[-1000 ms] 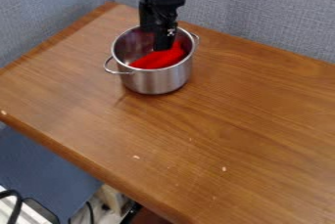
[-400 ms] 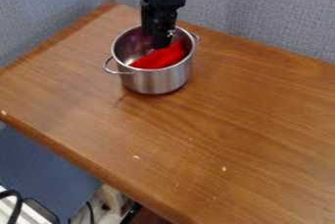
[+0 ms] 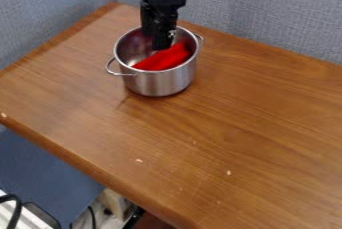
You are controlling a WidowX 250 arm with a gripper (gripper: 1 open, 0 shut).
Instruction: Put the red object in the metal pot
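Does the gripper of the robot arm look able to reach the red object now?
Probably yes. The gripper is already down inside the open top of the metal pot, right at the red object, and no lid covers it. Whether it grips the red object, I cannot tell.

arm: black, reaching down from above | pincer point(image 3: 162, 43): pointing downward, fingertips partly hidden, closed
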